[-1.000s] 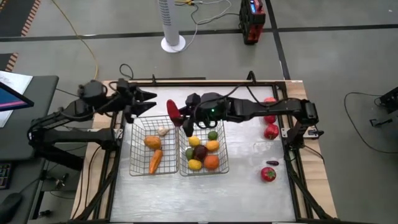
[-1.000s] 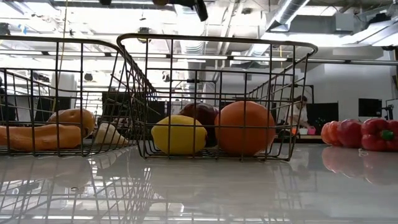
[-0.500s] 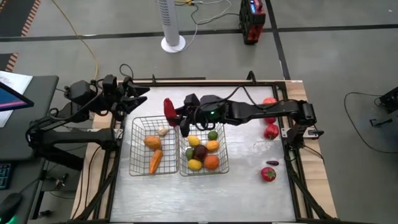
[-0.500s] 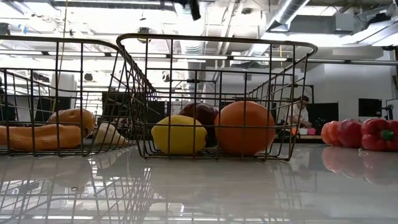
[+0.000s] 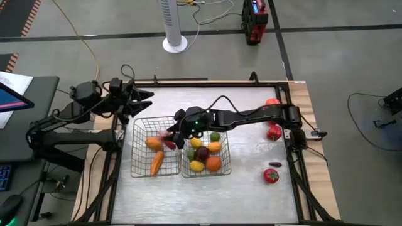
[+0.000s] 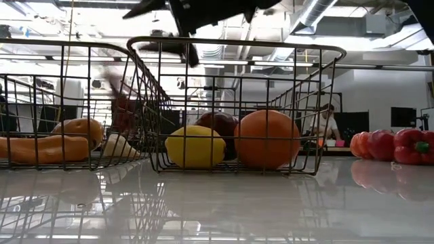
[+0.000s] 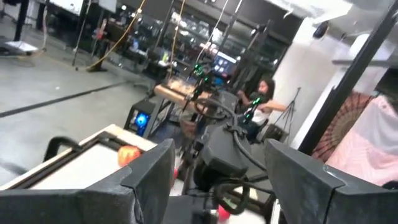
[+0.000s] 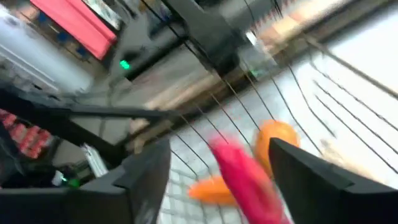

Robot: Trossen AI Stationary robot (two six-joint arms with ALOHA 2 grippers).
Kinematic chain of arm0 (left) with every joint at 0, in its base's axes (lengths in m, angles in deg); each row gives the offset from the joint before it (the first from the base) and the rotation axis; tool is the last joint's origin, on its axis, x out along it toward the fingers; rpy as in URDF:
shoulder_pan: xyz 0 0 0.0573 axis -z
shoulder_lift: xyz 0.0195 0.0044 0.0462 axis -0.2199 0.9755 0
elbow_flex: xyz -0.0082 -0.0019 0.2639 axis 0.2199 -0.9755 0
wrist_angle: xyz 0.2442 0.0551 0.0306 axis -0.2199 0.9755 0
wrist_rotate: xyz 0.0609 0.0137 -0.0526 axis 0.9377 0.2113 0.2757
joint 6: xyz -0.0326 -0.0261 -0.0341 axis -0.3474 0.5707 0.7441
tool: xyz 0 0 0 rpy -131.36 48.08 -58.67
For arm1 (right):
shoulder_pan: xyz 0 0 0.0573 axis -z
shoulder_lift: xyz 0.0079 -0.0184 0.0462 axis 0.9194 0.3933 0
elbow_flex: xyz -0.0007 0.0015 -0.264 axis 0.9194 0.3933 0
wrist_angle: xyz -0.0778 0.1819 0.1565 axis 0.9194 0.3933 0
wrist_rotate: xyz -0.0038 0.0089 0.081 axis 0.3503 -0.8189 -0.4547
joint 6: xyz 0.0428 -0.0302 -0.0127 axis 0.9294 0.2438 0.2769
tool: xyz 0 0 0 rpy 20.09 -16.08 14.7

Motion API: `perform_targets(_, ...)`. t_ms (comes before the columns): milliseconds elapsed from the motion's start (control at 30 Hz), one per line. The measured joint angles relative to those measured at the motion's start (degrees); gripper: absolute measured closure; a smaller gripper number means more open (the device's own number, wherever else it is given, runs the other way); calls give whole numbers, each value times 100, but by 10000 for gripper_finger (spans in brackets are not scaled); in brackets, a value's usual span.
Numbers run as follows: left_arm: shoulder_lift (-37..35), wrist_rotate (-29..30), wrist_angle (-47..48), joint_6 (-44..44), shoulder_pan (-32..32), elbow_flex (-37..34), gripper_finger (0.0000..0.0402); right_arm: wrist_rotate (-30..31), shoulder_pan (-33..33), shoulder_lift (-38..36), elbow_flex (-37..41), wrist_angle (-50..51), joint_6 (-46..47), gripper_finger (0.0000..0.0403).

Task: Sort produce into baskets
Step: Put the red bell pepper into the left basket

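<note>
Saw a red pepper blurred and free in the air, just inside the left basket, near the wire wall shared with the right basket. Found it between an orange piece and that wall, low over the floor of the basket. Noted the right gripper above the shared wall with fingers spread and nothing between them. Judged the step to be the release of the pepper. To do it well: kept the fingers wide, came down, avoided the wire rim. Watched for a bounce over the wall. Found the left gripper waiting at the far left corner of the table, fingers apart, empty. Counted more red pieces along the right edge.
</note>
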Motion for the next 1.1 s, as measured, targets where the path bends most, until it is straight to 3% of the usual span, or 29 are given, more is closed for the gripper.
perform_targets(100, 39, 16, 241, -105, 0, 2, 168, -129, 98, 4, 11, 227, 14, 70)
perform_targets(200, 81, 72, 705, -260, 0, 2, 168, -199, 296, -281, 18, 1477, 198, 56)
perform_targets(533, 724, 423, 2686, -1027, 0, 2, 168, 846, 737, -1765, 3, 5193, -169, 84)
perform_targets(667, 960, 388, 2717, -1153, 0, 2, 168, 1178, 702, -2244, 3, 6870, -176, 90)
perform_targets(867, 1008, 418, 2330, -1361, 0, 2, 168, 1153, 655, -2613, 11, 8846, -160, 91)
perform_targets(1100, 885, 484, 1985, -1627, 0, 4, 168, 948, 1007, -2962, 769, 9064, -190, 92)
